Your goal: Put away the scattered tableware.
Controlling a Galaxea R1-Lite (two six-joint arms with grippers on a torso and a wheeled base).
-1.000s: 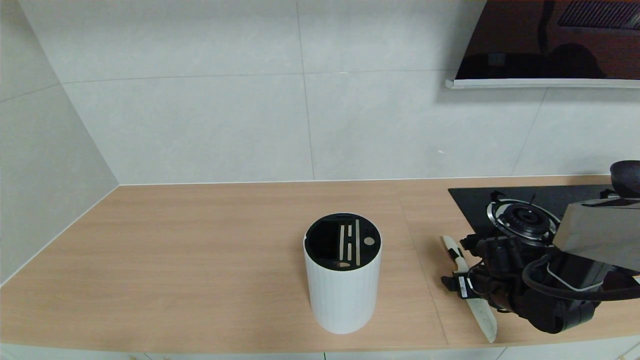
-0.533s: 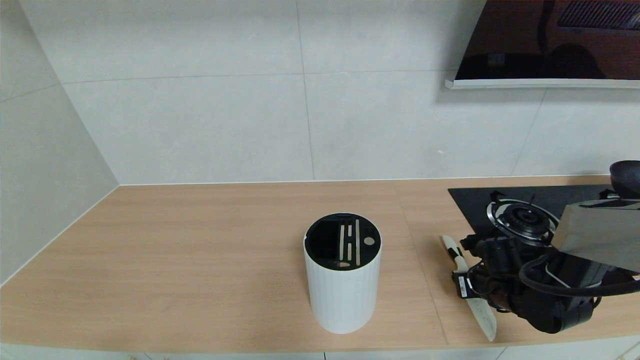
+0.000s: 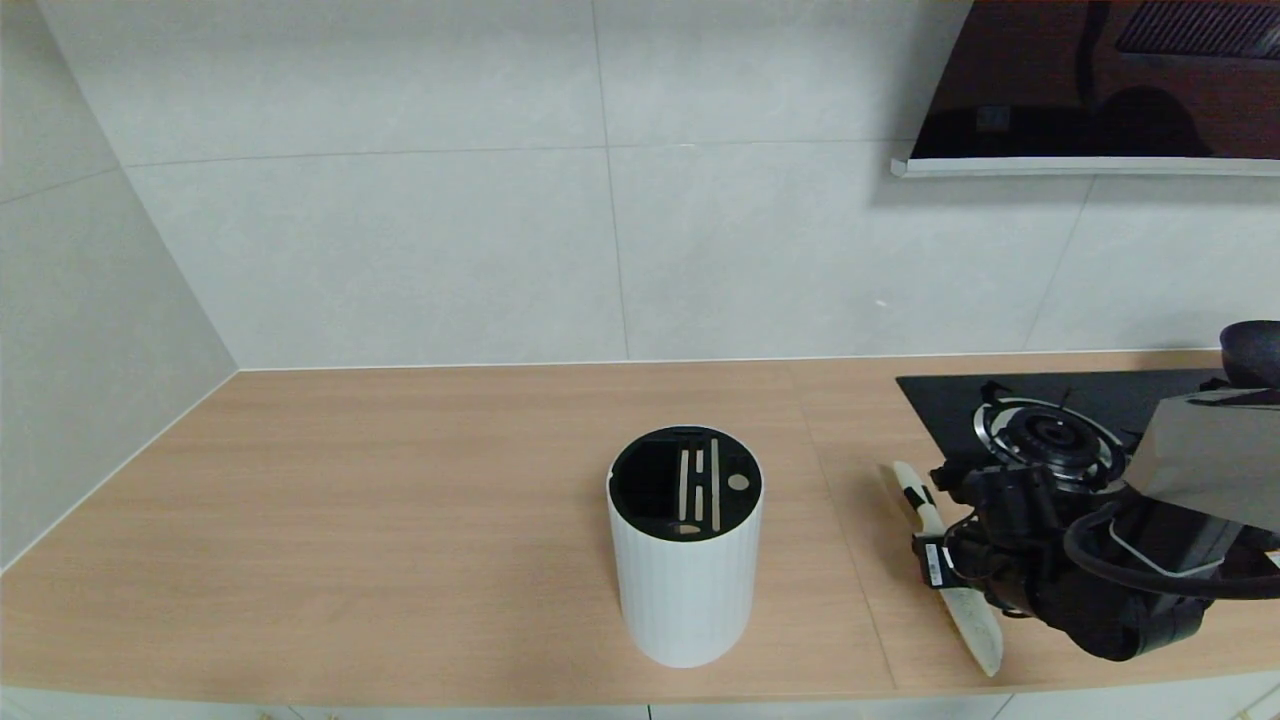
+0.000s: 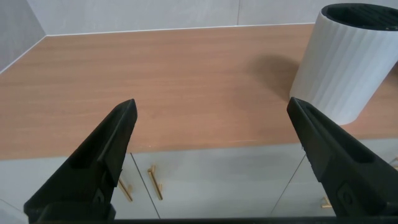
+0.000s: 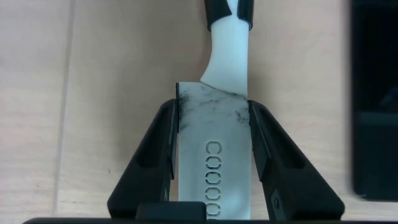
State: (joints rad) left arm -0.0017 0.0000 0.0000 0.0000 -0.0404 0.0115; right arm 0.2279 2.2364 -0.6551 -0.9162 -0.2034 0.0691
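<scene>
- The right gripper, at the lower right of the head view, is clamped on the blade of a white knife. Its fingers sit on either side of the blade.
- The knife lies slantwise near the counter's front edge, with its handle toward the hob. The arm hides the middle of the blade, and whether the knife rests on the wood or hangs just above it cannot be told.
- The white ribbed holder stands upright at lower centre, well apart from the knife.
- The left gripper is spread wide and released, well short of the holder, which is partly cut off in the left wrist view.
</scene>
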